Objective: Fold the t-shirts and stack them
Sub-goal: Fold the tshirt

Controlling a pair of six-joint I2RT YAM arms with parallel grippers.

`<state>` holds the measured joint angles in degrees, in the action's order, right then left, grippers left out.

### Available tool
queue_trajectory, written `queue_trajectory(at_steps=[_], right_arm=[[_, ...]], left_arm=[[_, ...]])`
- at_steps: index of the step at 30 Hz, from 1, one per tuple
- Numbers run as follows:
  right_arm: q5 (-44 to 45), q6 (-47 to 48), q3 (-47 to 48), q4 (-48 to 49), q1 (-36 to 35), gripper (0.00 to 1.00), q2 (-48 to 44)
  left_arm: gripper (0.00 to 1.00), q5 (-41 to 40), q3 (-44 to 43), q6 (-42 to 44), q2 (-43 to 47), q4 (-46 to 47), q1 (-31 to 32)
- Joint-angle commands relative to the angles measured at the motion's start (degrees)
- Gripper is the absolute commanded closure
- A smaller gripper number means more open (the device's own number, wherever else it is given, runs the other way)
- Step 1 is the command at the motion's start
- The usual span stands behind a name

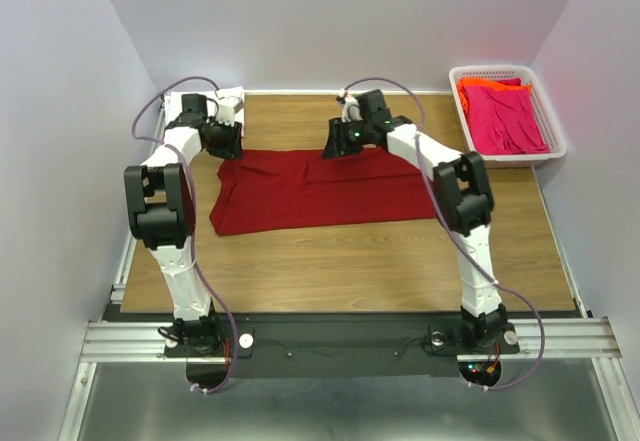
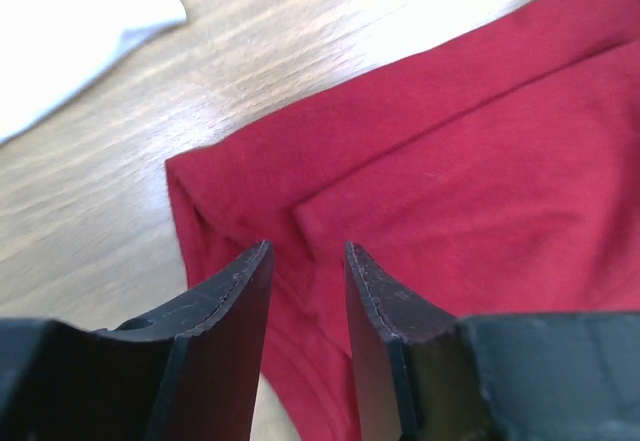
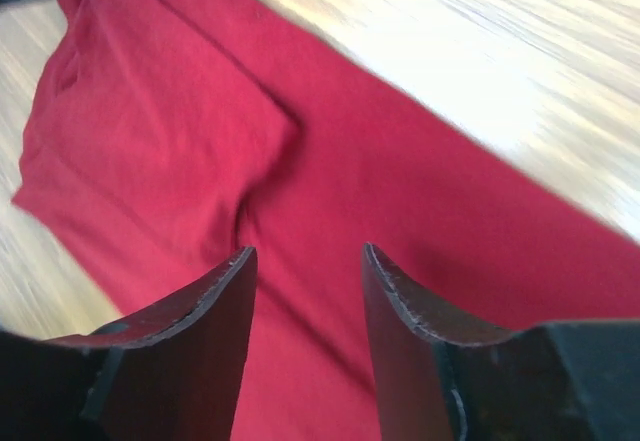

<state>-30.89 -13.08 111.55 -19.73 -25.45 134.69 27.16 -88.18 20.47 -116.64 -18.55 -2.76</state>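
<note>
A large dark red t-shirt (image 1: pixel 320 191) lies folded into a wide band across the table's middle. My left gripper (image 1: pixel 226 147) hovers open over its far left corner, and the wrist view shows the cloth (image 2: pixel 450 161) between and beyond the jaws with nothing held. My right gripper (image 1: pixel 338 147) hovers open over the far edge near the shirt's middle, with red cloth (image 3: pixel 330 181) below it. A white shirt (image 1: pixel 228 101) lies at the far left, also showing in the left wrist view (image 2: pixel 70 21). Pink (image 1: pixel 505 121) and orange (image 1: pixel 490 86) shirts lie in the basket.
A white plastic lattice basket (image 1: pixel 458 86) stands at the far right corner. Grey walls close in the table on three sides. Bare wood (image 1: pixel 350 261) lies between the red shirt and the arm bases.
</note>
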Motion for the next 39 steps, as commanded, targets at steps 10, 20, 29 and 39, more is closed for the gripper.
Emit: queue_trajectory(at_steps=[10,20,29,39], right_arm=[[17.1,18.7,-21.2,-5.1,12.3,0.66,-17.4],[18.1,19.2,-30.1,-9.4,13.3,0.81,-16.6],[4.5,18.8,-45.3,-18.9,13.1,0.84,-21.8],[-17.4,22.3,-48.8,-22.4,2.4,0.78,-34.2]], left_arm=[[0.57,-2.7,17.5,-1.1,16.9,-2.1,6.6],[0.59,-9.8,20.0,-2.0,13.5,-5.7,10.6],[0.6,-10.9,-5.4,-1.6,-8.1,-11.5,14.9],[0.55,-9.1,-46.8,-3.0,-23.4,-16.2,16.0]])
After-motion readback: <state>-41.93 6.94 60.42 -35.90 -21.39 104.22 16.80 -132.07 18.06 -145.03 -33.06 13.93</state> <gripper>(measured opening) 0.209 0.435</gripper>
